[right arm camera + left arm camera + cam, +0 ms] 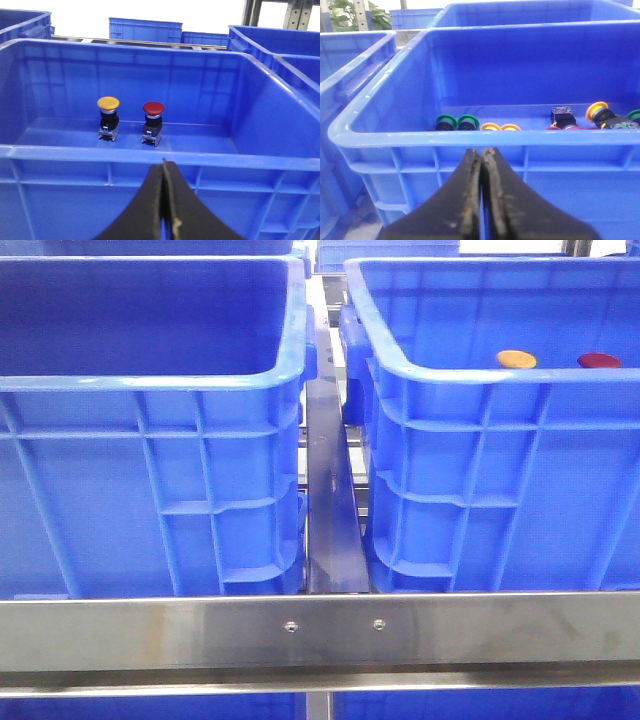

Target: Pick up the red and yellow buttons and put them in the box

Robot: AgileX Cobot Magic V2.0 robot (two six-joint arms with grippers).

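A yellow button and a red button stand upright side by side inside the blue box on the right, their caps just showing over its near rim. In the right wrist view the yellow button and the red button sit on black bases on the box floor. My right gripper is shut and empty, outside the box's near wall, just below the rim. My left gripper is shut and empty, outside the near wall of the left crate. Neither gripper shows in the front view.
The left crate holds several loose buttons on its floor: green ones, yellow ones, red ones. A steel rail runs across the front. A dark bar lies between the crates. More blue crates stand behind.
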